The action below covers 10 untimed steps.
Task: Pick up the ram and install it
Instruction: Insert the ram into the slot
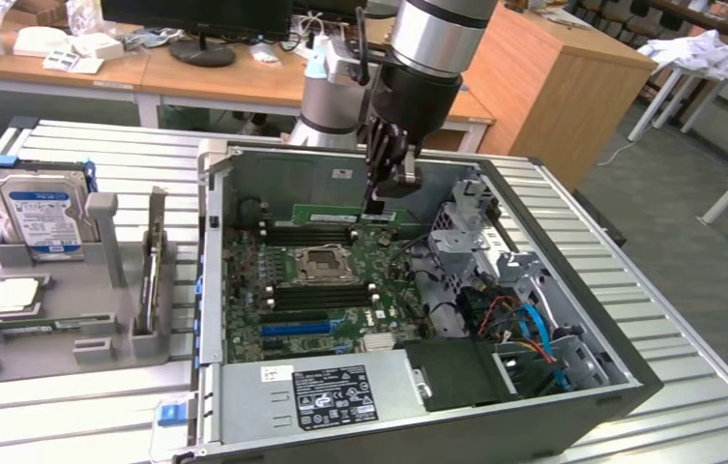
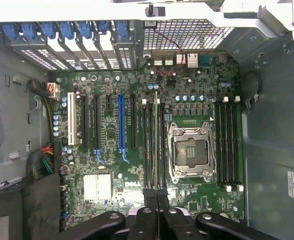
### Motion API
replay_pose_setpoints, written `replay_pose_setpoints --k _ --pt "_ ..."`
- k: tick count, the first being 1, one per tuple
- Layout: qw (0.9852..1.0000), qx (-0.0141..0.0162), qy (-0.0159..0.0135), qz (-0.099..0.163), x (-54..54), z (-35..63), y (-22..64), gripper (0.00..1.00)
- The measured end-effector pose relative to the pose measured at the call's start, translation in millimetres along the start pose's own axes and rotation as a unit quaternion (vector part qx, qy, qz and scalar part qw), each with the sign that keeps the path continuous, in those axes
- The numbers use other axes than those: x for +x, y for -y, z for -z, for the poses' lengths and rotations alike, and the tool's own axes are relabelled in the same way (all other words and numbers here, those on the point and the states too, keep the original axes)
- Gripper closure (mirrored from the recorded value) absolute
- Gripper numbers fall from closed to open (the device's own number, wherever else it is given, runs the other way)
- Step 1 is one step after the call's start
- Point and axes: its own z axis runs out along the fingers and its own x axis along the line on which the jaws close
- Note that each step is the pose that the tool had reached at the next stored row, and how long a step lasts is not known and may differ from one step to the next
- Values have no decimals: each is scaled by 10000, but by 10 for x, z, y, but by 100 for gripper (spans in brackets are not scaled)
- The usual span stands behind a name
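The ram [image 1: 337, 210] is a long green stick held level between its ends in my shut gripper [image 1: 385, 196], inside the open computer case [image 1: 622, 372]. It hangs well above the bank of black memory slots [image 1: 314, 233] on the near side of the CPU socket [image 1: 322, 260]. In the wrist view the ram [image 2: 156, 145] shows edge-on as a thin pale line. It runs along the memory slots [image 2: 147, 145] beside the CPU socket [image 2: 189, 150], out from my gripper [image 2: 156, 196]. Its lower edge touches no slot.
A grey fixture [image 1: 61, 333] at the exterior view's left holds a silver hard drive [image 1: 42, 217], a CPU chip [image 1: 13, 295] and an upright board [image 1: 152, 266]. Inside the case are a power supply [image 1: 325, 391], a drive cage [image 1: 467, 227], cables [image 1: 518, 324] and a blue expansion slot [image 2: 120, 122].
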Motion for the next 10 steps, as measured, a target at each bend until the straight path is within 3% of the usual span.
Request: replay_pose_setpoints --k 10 --pt "10000 0 0 0 1 -7 0 89"
